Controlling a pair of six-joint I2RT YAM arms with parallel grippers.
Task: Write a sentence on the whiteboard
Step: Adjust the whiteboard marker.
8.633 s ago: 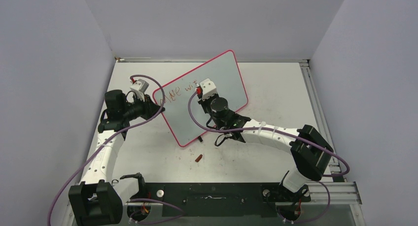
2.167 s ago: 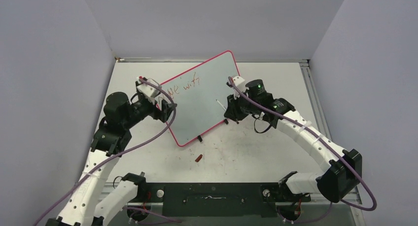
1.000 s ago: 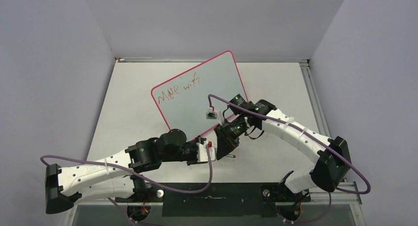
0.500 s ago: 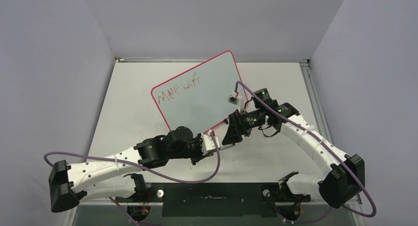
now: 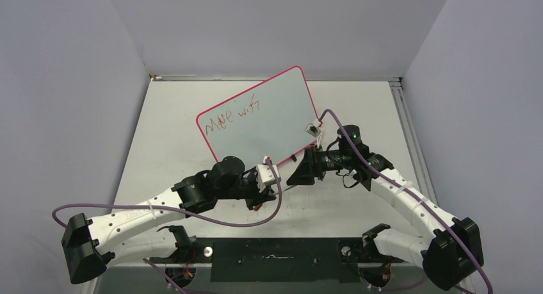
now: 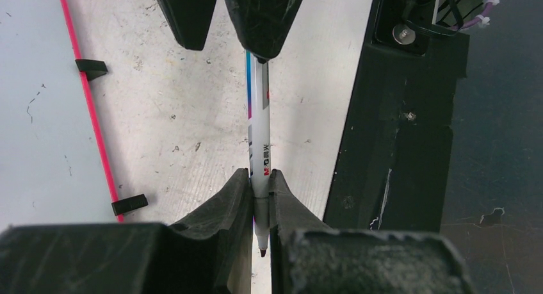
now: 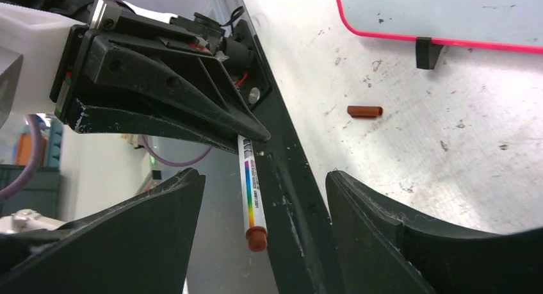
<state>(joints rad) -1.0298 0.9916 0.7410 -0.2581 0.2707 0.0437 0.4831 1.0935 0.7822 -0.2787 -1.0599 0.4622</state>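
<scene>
Now, left gripper (image 6: 259, 195): clamped on the marker (image 6: 259, 134) near its tip
right gripper (image 7: 262, 179): jaws wide either side of the marker's rear end, not gripping
marker axis: roughly along the table's (image 5: 358, 108) near edge, tip back into the left gripper's palm
whiteboard (image 5: 269, 124): mid-table, just beyond both grippers toward the far edge
sentence (image 5: 229, 117): whiteboard's far-left corner
nearer arm: left, tip likely needs turning boardward

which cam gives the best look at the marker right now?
Left wrist: the marker shows nearly whole, clamped in the left gripper. Right wrist shows only its rear half. Top view: barely visible between the arms.
</scene>
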